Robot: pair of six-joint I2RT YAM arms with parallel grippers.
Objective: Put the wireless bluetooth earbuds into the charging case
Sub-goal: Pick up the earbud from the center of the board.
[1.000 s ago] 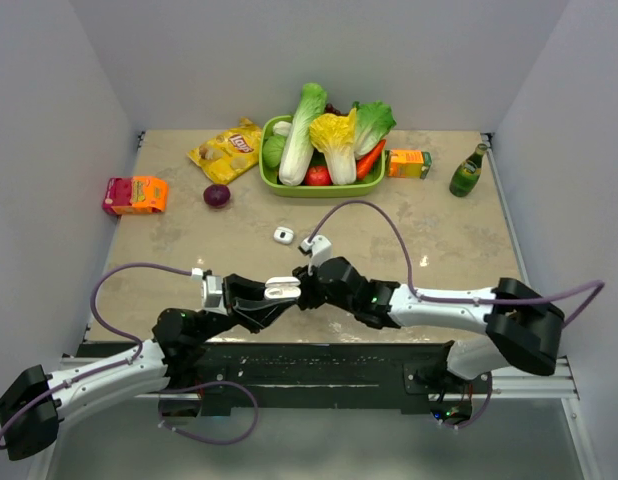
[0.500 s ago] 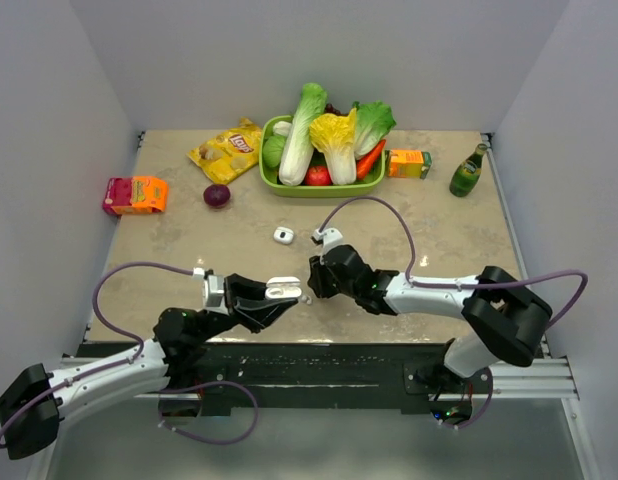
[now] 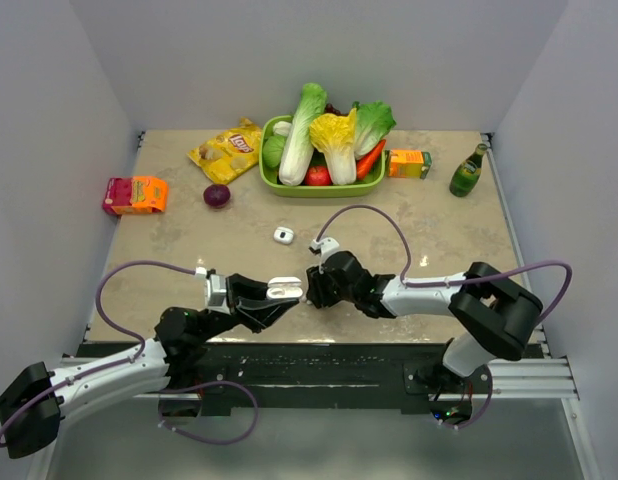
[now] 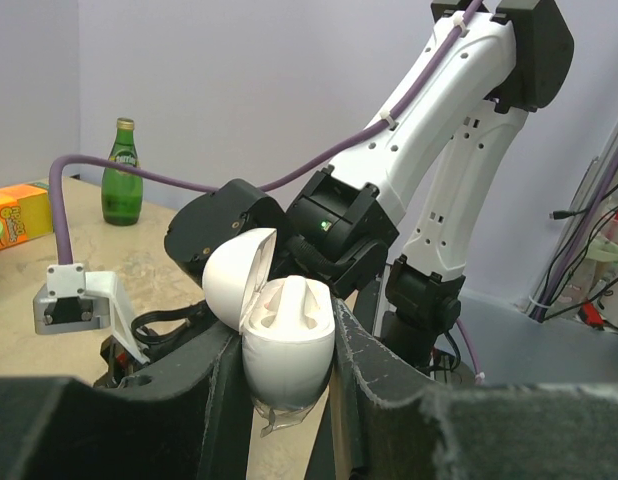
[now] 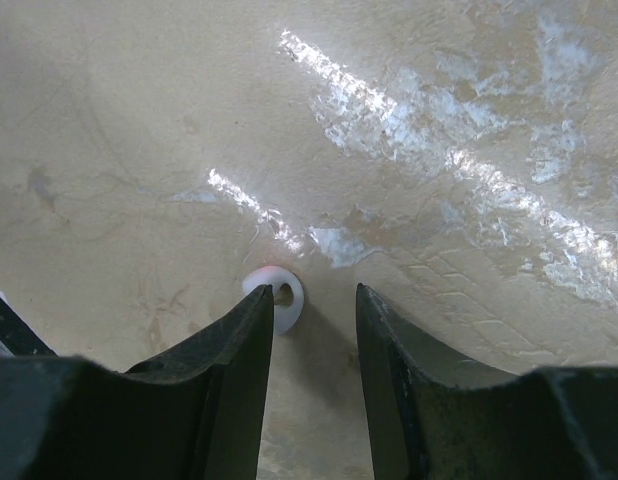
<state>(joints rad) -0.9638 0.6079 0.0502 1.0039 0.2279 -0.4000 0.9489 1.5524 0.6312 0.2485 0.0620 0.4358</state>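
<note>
My left gripper (image 3: 280,293) is shut on the white charging case (image 3: 283,289) and holds it upright above the table's near edge. In the left wrist view the case (image 4: 287,340) sits between my left gripper's (image 4: 285,375) jaws, its lid open and its moulded slots empty. My right gripper (image 3: 311,290) is just right of the case, low over the table. In the right wrist view one tiny white earbud (image 5: 280,296) lies on the table. It is at the tip of the left finger (image 5: 251,340) of my open right gripper (image 5: 314,302). No other earbuds can be made out.
A small white object (image 3: 282,235) lies mid-table. A green basket (image 3: 279,186) of vegetables stands at the back. Around it are a chip bag (image 3: 227,150), a purple onion (image 3: 217,195), a red-orange box (image 3: 135,194), an orange carton (image 3: 409,163) and a green bottle (image 3: 468,172).
My right arm has lowered its gripper just beside the case, over the earbud on the table. My left arm has hardly moved.
</note>
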